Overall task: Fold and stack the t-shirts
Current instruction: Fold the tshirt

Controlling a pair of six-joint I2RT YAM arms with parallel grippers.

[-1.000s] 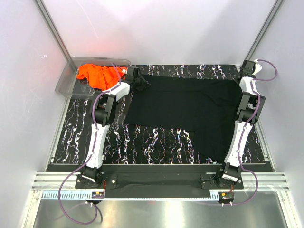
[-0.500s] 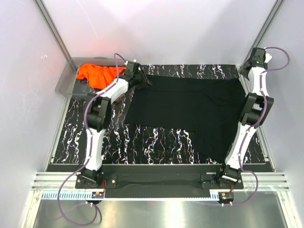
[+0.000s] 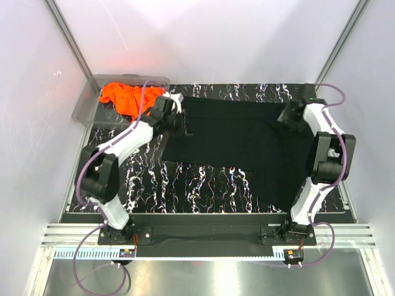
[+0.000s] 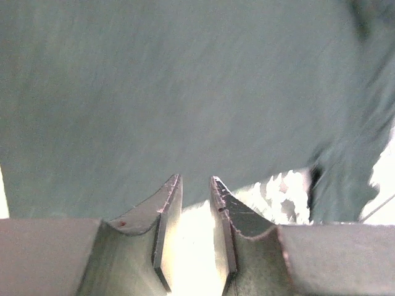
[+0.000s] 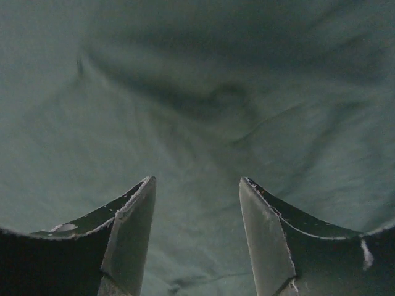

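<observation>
Though spread broad across the dark white-veined worktop (image 3: 105,172), nowhere near folded yet: plain black fabric t-shirt (image 3: 241,135), far edge laid out wide, one flap running down toward the near right side, soft creases showing in the right wrist view. Looks like early going on this first garment. Over at the far-left corner, bright orange fabric t-shirt (image 3: 123,97) in a crumpled heap, inside the clear plastic bin (image 3: 86,112); unfolded. No stack anywhere.

Left pincer (image 3: 180,118) down at the black shirt's left edge, near the far corner; jaws parted only a sliver, bright worktop showing through the gap, nothing gripped, cloth just ahead of the tips. Right pincer (image 3: 288,116) over the far right part of the same shirt; jaws standing wide, black fabric below, nothing pinched.

By the look of it, both poised for a grab along the far edge, perhaps to draw it nearward for a first fold. Left to do: fold the black one, fetch and fold the orange one, set one atop the other. Nearly all of the job ahead.
</observation>
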